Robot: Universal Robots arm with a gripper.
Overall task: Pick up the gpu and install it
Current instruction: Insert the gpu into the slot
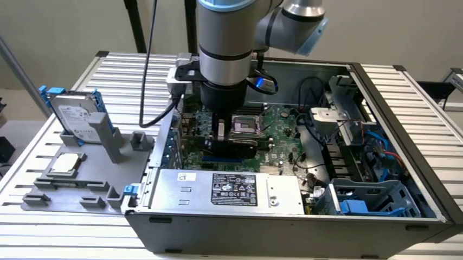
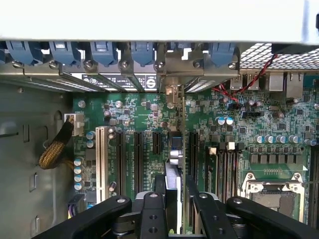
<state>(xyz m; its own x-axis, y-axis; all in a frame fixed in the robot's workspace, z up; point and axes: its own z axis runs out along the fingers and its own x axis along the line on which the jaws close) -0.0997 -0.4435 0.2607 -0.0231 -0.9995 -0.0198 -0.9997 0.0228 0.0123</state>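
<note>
Wrist view shows the black two-fingered gripper (image 2: pixel 174 201) clamped narrowly on the gpu (image 2: pixel 174 169), a thin dark-and-green card held edge-on and upright over the black slots of the green motherboard (image 2: pixel 279 114). In the exterior view the gripper (image 1: pixel 233 138) sits low inside the open grey metal computer case (image 1: pixel 289 227), over the board's middle

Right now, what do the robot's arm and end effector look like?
The arm is a thick silver-grey tube with rounded joints and pale blue caps, turning black near the wrist. A black cable runs alongside it. The end effector is black, built of jointed links dotted with round screw holes.
</note>
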